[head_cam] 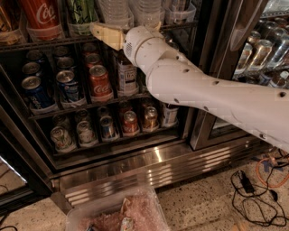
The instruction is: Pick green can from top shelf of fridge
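Note:
The green can (81, 11) stands in a clear tray on the top shelf (45, 43) of the fridge (153, 168), between a large red Coca-Cola can (41, 14) and clear bottles (116, 11). Only its lower part shows; the top is cut off by the frame edge. My gripper (103, 34), tan-coloured at the end of the white arm (198, 88), is at the shelf's front rail, just below and to the right of the green can, pointing left. It holds nothing that I can see.
Lower wire racks hold small blue, red and silver cans (67, 85). The steel-framed glass door (241, 27) stands shut at the right. A clear plastic bin (115, 215) sits on the floor in front. Cables (253, 187) lie on the floor at the right.

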